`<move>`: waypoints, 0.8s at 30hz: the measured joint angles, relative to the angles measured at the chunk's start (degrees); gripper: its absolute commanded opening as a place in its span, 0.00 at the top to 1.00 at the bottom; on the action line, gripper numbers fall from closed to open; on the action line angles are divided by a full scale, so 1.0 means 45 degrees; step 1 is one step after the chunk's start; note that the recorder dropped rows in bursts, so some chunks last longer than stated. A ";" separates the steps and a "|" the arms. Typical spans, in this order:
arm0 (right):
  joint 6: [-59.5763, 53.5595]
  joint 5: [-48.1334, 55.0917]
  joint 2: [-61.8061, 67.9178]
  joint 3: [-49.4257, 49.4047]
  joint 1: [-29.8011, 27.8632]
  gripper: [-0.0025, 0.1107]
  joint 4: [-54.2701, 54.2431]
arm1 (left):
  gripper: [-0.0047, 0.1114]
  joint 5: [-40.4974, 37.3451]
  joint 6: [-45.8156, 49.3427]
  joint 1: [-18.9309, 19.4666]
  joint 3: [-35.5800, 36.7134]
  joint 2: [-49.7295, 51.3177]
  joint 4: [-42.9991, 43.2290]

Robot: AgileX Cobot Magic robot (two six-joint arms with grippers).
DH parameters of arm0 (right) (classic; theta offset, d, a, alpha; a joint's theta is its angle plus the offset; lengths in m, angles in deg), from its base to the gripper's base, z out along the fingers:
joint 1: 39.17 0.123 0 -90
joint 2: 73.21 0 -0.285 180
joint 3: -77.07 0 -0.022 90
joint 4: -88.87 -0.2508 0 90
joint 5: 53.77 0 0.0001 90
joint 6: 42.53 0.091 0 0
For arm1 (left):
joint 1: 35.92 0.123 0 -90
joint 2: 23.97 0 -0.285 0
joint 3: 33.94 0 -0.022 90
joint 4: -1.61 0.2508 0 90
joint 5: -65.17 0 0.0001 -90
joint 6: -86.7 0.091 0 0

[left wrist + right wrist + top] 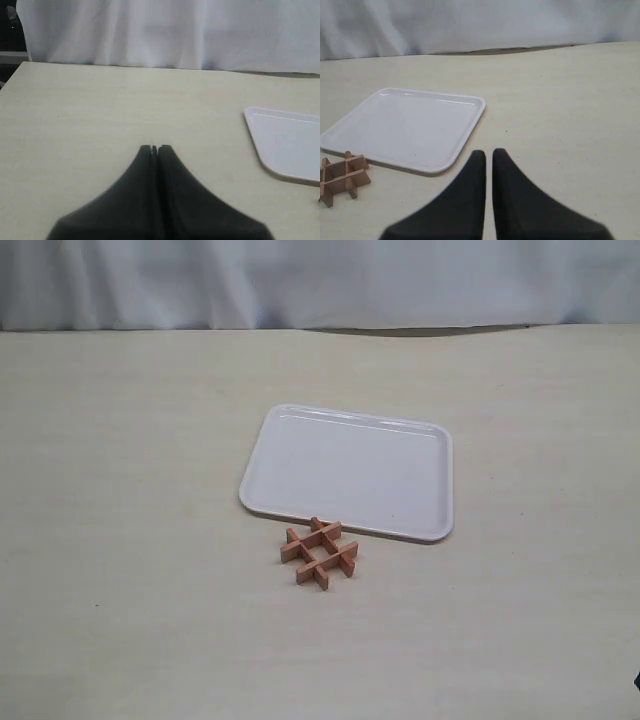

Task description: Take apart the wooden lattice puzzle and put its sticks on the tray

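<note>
The wooden lattice puzzle (319,553) lies assembled on the table, a small reddish-brown hash of interlocked sticks touching or just off the tray's near edge. The white tray (350,472) lies flat behind it with nothing on it. In the right wrist view the puzzle (342,177) sits beside the tray (410,127), well away from my right gripper (489,152), whose black fingers are slightly apart, a clear strip of table between them, holding nothing. My left gripper (154,148) is shut and empty over bare table, with a corner of the tray (290,145) off to one side. Only a tip of the puzzle shows at the right edge of the left wrist view.
The pale beige table (130,540) stretches wide on all sides of the tray. A white cloth backdrop (320,280) hangs along the table's far edge. Only a small black tip of my right gripper shows in the exterior view, at the lower right edge.
</note>
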State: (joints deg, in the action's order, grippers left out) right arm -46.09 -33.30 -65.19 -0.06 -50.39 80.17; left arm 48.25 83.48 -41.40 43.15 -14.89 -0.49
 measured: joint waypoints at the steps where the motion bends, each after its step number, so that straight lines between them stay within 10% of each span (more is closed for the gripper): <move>1: 0.0000 0.0000 0.0000 0.0000 0.0000 0.94 0.0000 | 0.96 0.0000 0.0000 0.0000 0.0000 0.0000 0.0000; 9: 0.0000 0.0000 0.0000 0.0000 0.0000 0.94 0.0000 | 0.96 0.0889 0.0000 0.0000 0.0000 0.0000 0.0000; 19: 0.0000 0.0000 0.0000 0.0000 0.0000 0.94 0.0000 | 0.96 1.0231 0.0000 0.0000 0.0000 0.0000 0.0000; 24: 0.0000 0.0000 0.0000 0.0000 0.0000 0.94 0.0000 | 0.96 1.1878 -0.5889 0.0000 0.0000 0.0000 0.0000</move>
State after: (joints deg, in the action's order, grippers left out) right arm -46.09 -33.30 -65.19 -0.06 -50.39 80.17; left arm 101.70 56.97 -41.40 43.15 -14.89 -0.49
